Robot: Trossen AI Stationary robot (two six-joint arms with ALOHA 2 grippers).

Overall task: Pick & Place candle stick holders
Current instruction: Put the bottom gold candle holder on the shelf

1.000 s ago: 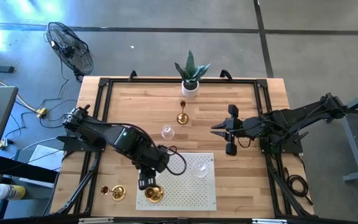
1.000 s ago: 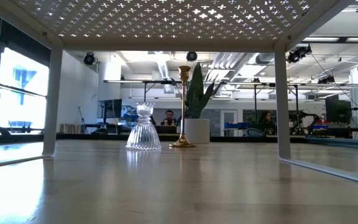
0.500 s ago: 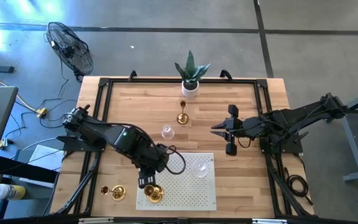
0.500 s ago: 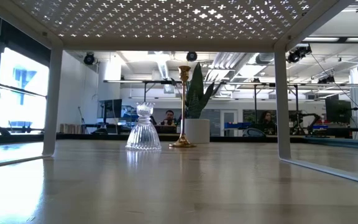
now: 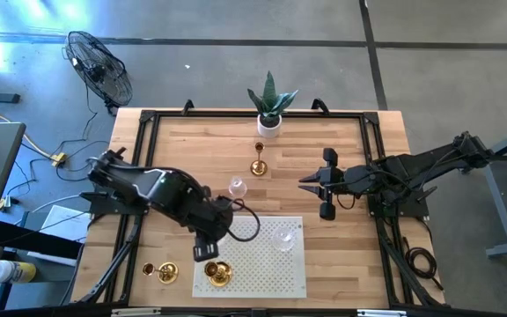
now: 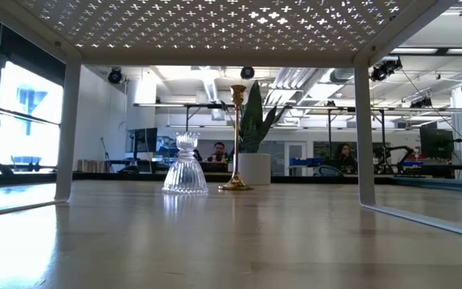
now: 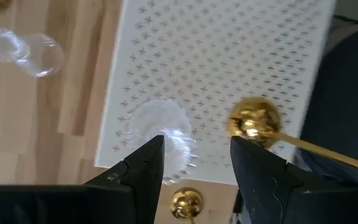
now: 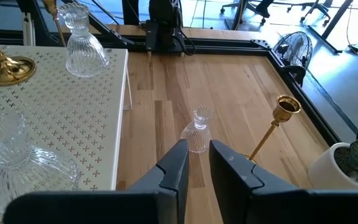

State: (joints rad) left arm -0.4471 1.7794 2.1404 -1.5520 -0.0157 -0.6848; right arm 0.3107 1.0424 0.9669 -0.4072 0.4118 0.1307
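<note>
My left gripper [image 5: 205, 253] [image 7: 196, 155] is open and empty over the left end of the white perforated mat [image 5: 271, 264]. Just below it, a clear glass holder [image 7: 160, 130] [image 8: 82, 40] stands on the mat. A gold holder [image 5: 218, 274] and a second glass holder [image 5: 282, 236] also stand on the mat. One gold holder rests on the table left of the mat. A glass holder [image 5: 237, 187] and a tall gold holder [image 5: 259, 163] stand farther back. My right gripper [image 5: 311, 185] hovers shut at mid-right.
A white pot with a green plant [image 5: 269, 123] stands at the far edge. The mat stands raised on legs [image 6: 365, 128] above the table. Bare wood lies right of the mat, below my right arm.
My left gripper has drawn back a little toward the table's far edge, away from the gold holder on the mat, and its arm has pulled back toward the left. No holder has moved.
</note>
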